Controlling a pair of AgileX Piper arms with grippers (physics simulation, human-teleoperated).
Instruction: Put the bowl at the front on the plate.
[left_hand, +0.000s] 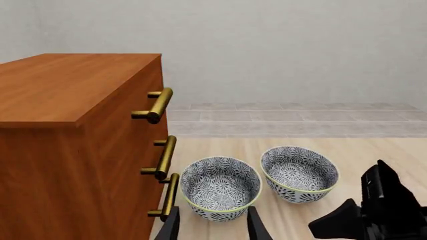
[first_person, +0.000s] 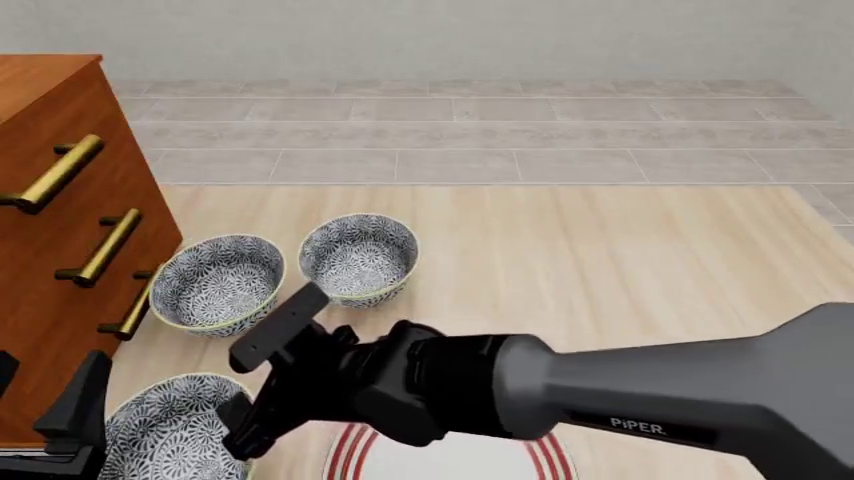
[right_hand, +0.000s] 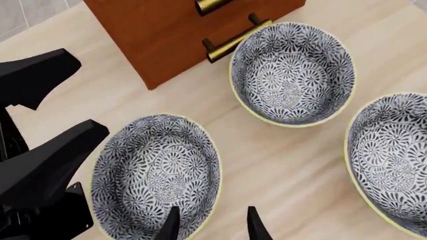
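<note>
The bowl at the front sits at the near left, dark floral with a pale rim; it shows again as the bowl in the right wrist view. My right gripper is open and straddles its rim, one finger over the inside and one outside. The plate, white with red rings, lies just right of the bowl, mostly hidden under my right arm. My left gripper is open and empty, just left of the front bowl and facing the two back bowls.
Two look-alike bowls stand further back, one next to the dresser and one to its right. A wooden dresser with brass handles fills the left side. My left arm stands beside the front bowl.
</note>
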